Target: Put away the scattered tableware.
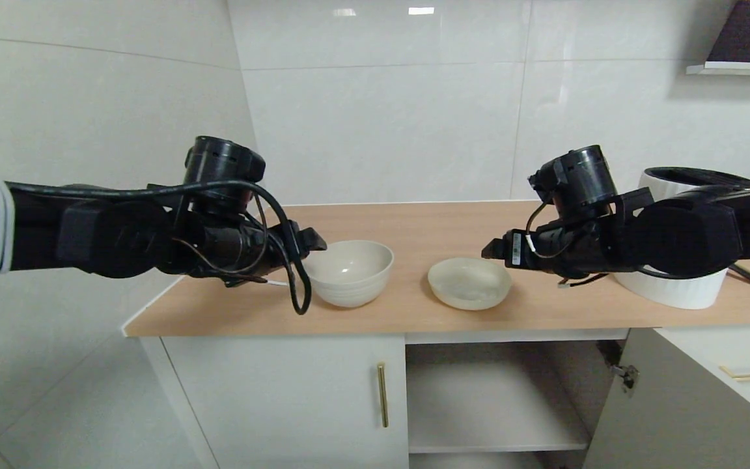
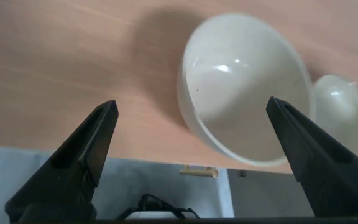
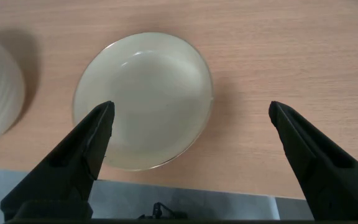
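Head view took in the whole counter (image 1: 427,228): a deep bowl (image 1: 349,272) sat just in front of the left gripper (image 1: 315,244), and a shallow dish (image 1: 470,282) lay beside the right gripper (image 1: 489,251). The wrist views settled what the head view left unclear: both grippers were spread wide and held nothing. The wooden counter met white wall tiles (image 1: 381,117). A white ribbed pot (image 1: 674,293) stood behind the right arm, partly hidden. Below, a cupboard door (image 1: 674,404) hung open beside a shelf (image 1: 479,397).
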Motion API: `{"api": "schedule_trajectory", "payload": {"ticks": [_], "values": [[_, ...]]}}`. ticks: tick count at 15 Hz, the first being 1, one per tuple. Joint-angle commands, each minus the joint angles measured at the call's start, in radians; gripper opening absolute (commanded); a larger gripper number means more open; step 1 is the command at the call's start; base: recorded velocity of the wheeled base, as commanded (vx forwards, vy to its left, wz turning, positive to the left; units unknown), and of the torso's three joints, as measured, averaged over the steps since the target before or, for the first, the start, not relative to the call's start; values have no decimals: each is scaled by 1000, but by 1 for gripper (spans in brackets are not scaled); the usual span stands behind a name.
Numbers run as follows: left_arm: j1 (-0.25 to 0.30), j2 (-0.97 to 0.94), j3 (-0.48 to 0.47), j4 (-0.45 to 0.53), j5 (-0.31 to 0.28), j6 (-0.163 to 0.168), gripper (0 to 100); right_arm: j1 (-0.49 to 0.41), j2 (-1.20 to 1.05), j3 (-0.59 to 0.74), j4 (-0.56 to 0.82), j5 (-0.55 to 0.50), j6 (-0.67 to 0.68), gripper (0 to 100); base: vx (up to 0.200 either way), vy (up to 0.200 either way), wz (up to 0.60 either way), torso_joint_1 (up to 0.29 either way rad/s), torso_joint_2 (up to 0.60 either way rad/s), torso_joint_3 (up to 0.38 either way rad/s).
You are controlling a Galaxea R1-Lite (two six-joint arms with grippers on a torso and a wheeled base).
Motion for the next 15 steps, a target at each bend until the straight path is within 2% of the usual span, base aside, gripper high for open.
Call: {"api": "schedule_trajectory", "payload": {"ticks": [1, 4, 5, 11, 15], "values": [[-5, 62, 2, -12, 0, -2, 100, -2, 3, -1, 0, 0, 0, 100, 0, 0, 0, 0, 0, 0], [-11, 79, 5, -24, -3, -1, 100, -2, 3, -1, -1, 0, 0, 100, 0, 0, 0, 0, 0, 0], [-14, 79, 5, -24, -3, -1, 0, -2, 1, -1, 0, 0, 0, 100, 0, 0, 0, 0, 0, 0], [-16, 68, 8, -24, -5, -2, 0, -1, -9, 3, 0, 0, -2, 100, 0, 0, 0, 0, 0, 0], [-28, -56, 52, -24, -22, 1, 0, -4, 15, -4, 6, 2, -3, 100, 0, 0, 0, 0, 0, 0]]}}
